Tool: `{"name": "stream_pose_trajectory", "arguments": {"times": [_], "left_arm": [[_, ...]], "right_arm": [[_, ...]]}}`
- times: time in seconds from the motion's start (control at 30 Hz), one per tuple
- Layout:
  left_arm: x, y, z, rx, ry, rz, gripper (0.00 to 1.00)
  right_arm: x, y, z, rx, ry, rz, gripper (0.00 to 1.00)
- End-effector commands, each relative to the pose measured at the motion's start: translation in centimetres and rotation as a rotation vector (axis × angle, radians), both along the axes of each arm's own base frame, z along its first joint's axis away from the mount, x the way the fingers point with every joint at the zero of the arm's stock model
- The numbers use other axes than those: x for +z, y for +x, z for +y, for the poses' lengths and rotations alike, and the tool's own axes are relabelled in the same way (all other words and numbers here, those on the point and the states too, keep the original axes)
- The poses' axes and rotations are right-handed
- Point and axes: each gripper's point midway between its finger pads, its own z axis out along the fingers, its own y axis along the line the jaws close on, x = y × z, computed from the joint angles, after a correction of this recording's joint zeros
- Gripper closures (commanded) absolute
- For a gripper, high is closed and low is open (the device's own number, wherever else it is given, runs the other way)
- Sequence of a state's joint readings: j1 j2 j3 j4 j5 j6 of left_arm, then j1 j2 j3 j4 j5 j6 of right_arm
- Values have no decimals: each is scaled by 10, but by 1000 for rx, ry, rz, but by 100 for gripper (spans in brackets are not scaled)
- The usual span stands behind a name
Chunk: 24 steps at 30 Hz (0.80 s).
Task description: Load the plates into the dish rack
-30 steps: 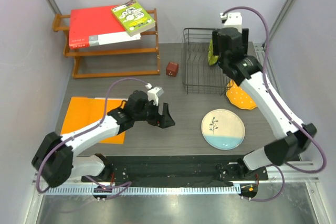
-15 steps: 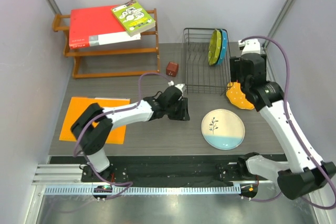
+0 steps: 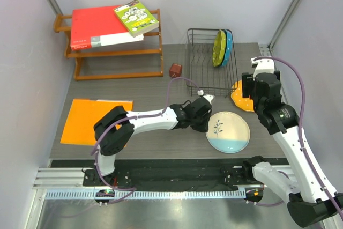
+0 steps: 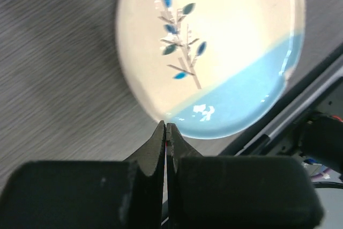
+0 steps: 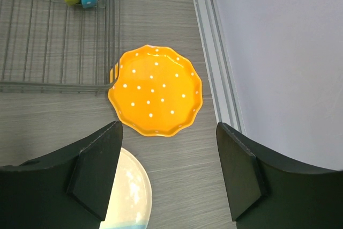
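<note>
The cream plate [image 3: 228, 132] with a pale-blue band lies flat at the near middle of the table. My left gripper [image 3: 202, 118] is shut, with nothing between its jaws. Its tips [image 4: 165, 128] sit right at that cream plate's [image 4: 214, 52] rim. The orange dotted plate [image 3: 241, 100] lies flat beside the dish rack's [image 3: 199, 73] right corner. My right gripper [image 3: 250, 86] hangs open above it, and the orange plate [image 5: 155, 90] shows between and beyond the fingers [image 5: 96, 170]. The green plate [image 3: 218, 47] and the blue plate [image 3: 228, 46] stand upright in the rack.
A wooden shelf [image 3: 115, 57] with a red binder and a green book stands at the back left. A small brown cube [image 3: 175, 70] sits left of the rack. An orange mat [image 3: 88, 119] lies near left. A metal rail [image 5: 206, 41] edges the table's right side.
My left gripper swept right across the table to the cream plate's rim and went from open to shut. My right gripper drew back from the rack to above the orange plate.
</note>
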<state>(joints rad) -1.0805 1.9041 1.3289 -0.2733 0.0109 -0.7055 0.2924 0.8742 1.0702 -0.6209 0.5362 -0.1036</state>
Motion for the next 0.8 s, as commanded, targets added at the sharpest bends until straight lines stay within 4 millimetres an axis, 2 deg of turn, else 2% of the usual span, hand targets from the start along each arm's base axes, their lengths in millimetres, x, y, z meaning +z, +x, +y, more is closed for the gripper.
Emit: {"name": "stream_pose_trajectory", "arguments": {"times": [0.0, 0.17, 0.37, 0.4, 0.47, 0.5, 0.6, 0.63, 0.67, 0.7, 0.73, 0.77], "left_arm": [[6, 3, -28, -35, -46, -56, 100], [-14, 2, -35, -44, -16, -40, 100], [-34, 4, -22, -26, 43, -27, 100], [-41, 3, -15, -19, 66, -14, 100], [-43, 8, -2, 1, 82, -5, 100], [-51, 6, 11, 11, 114, 8, 100], [-49, 15, 38, 46, 133, 1, 100], [-60, 11, 58, 55, 176, 11, 100], [-50, 18, 68, 79, 168, -15, 100], [-52, 17, 78, 84, 180, -18, 100], [-62, 11, 95, 88, 210, -5, 100], [-51, 15, 104, 106, 196, -22, 100]], "right_arm": [[0, -11, -1, 35, -22, 15, 21], [-38, -36, 13, 131, 22, 199, 10], [-46, -46, 34, 207, 136, 245, 8], [-45, -46, 35, 202, 147, 243, 8], [-44, -42, 40, 216, 161, 246, 8], [-44, -40, 42, 227, 166, 248, 8], [-50, -35, 53, 263, 201, 271, 8], [-52, -35, 57, 268, 217, 280, 7], [-58, -34, 60, 280, 223, 292, 7], [-63, -34, 66, 306, 243, 308, 8], [-66, -33, 71, 308, 277, 312, 8], [-73, -34, 75, 316, 295, 331, 8]]}}
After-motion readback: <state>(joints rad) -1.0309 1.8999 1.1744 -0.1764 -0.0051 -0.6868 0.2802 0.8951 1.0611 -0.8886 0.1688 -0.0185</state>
